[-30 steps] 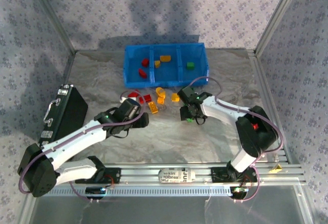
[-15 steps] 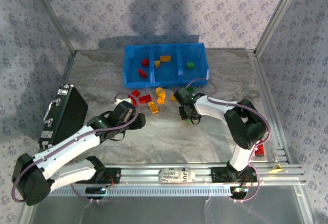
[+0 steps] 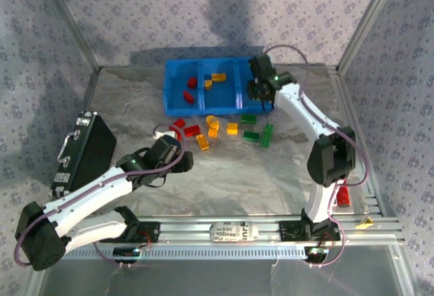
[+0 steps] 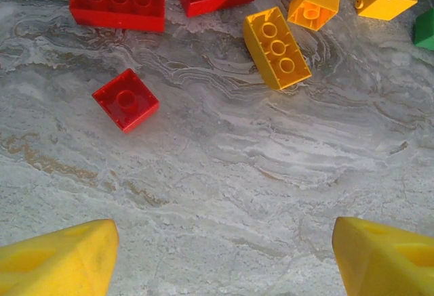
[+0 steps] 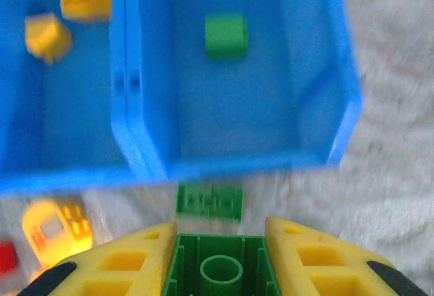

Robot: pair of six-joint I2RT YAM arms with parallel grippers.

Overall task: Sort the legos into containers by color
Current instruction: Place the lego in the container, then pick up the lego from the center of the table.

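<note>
Green lego (image 5: pixel 218 272) within right end effector (image 5: pixel 220 242), close to blue bin (image 5: pixel 237 160)

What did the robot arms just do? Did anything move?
The right gripper closed on a green brick down by the loose pile and carried it away from the robot, up to the right-hand compartment of the blue bin. The left gripper drew back a little toward its base, open and empty. The bricks already in the bin and the black case stayed put.
</note>
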